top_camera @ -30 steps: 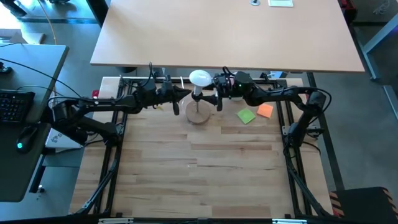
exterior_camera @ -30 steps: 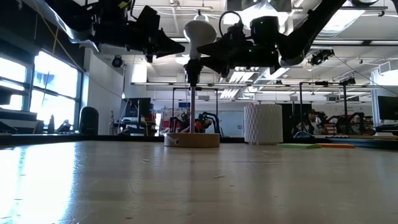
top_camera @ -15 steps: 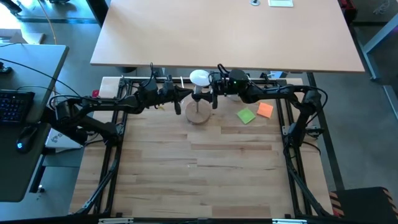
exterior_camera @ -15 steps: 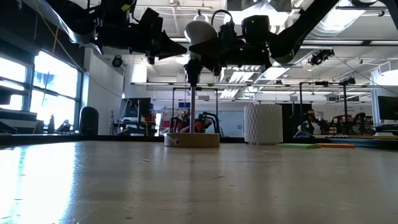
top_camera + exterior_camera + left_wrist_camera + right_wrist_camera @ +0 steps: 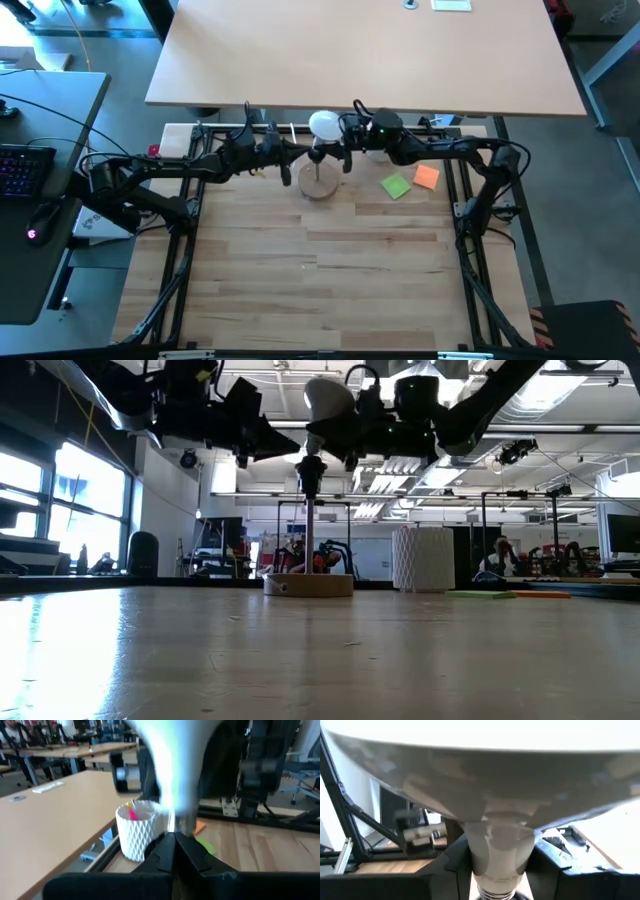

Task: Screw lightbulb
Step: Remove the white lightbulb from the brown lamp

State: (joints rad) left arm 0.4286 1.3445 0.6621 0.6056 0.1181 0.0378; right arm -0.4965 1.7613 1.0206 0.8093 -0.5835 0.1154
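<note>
The white lightbulb point(image 5: 328, 398) stands tilted over the black socket point(image 5: 311, 468), which tops a thin pole on the round wooden disc stand point(image 5: 308, 584) at the table's far middle. It also shows in the high view point(image 5: 323, 124). My right gripper point(image 5: 345, 445) comes from the table's right and is shut on the bulb. My left gripper point(image 5: 297, 447) comes from the table's left. It is shut, with its tips at the socket's top point(image 5: 176, 826). My left gripper is shut on nothing beside the top of the socket point(image 5: 176, 826), coming level from the table's left. The socket stands upright on its pole. My right gripper pinches the bulb's narrow neck point(image 5: 500, 851) between its two fingers, just above the silvery screw base point(image 5: 494, 893). It comes level from the table's right. The bulb is tilted, globe up, with its base at the socket's mouth.
A white perforated cup point(image 5: 423, 558) with pink contents stands at the far edge behind the stand. A green pad point(image 5: 396, 186) and an orange pad point(image 5: 427, 177) lie to the stand's right. The near part of the wooden table point(image 5: 320, 280) is bare.
My right gripper has moved toward the table's left, closer to the bulb, then risen a little. The bulb's globe has gone up slightly and tipped toward the right arm. The stand and my left gripper have stayed in place.
</note>
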